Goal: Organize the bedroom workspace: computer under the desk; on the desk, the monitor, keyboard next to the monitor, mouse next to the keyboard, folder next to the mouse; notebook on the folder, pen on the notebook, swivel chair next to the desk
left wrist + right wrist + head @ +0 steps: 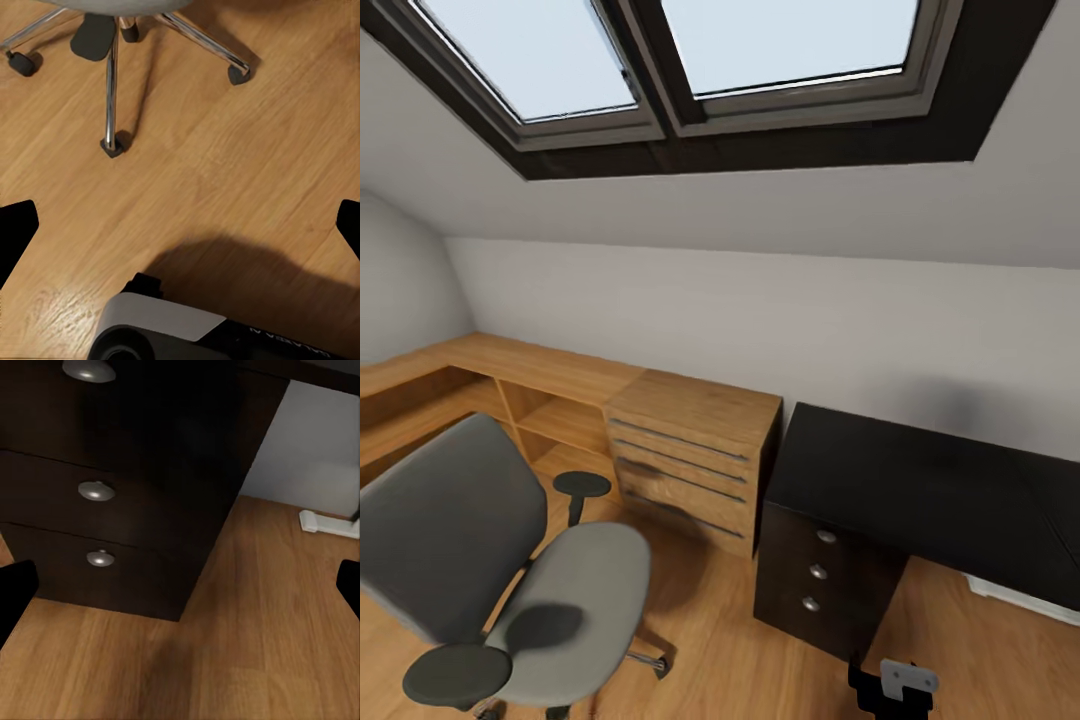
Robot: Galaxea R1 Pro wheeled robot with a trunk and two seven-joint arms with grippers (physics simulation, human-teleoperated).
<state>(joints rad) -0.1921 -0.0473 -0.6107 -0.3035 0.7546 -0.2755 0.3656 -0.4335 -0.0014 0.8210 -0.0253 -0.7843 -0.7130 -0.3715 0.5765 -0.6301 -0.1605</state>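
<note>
The swivel chair (565, 590) stands at the lower left of the head view, its grey seat bare but for a shadow. To the right is the desk (920, 490), with a glossy black top and a black three-drawer unit (818, 580). My left gripper (180, 225) hangs open over the wooden floor, short of the swivel chair's chrome base (112, 82). My right gripper (180, 589) is open too and faces the drawer unit (112, 495) from close by. The computer, monitor, keyboard, mouse, folder, notebook and pen are out of view.
A light wooden drawer chest (690, 455) and low wooden shelving (510, 400) run along the sloped wall left of the desk. The desk's white leg foot (326, 521) rests on the floor. Skylights (660, 60) are overhead. Part of my base (165, 326) lies below the left gripper.
</note>
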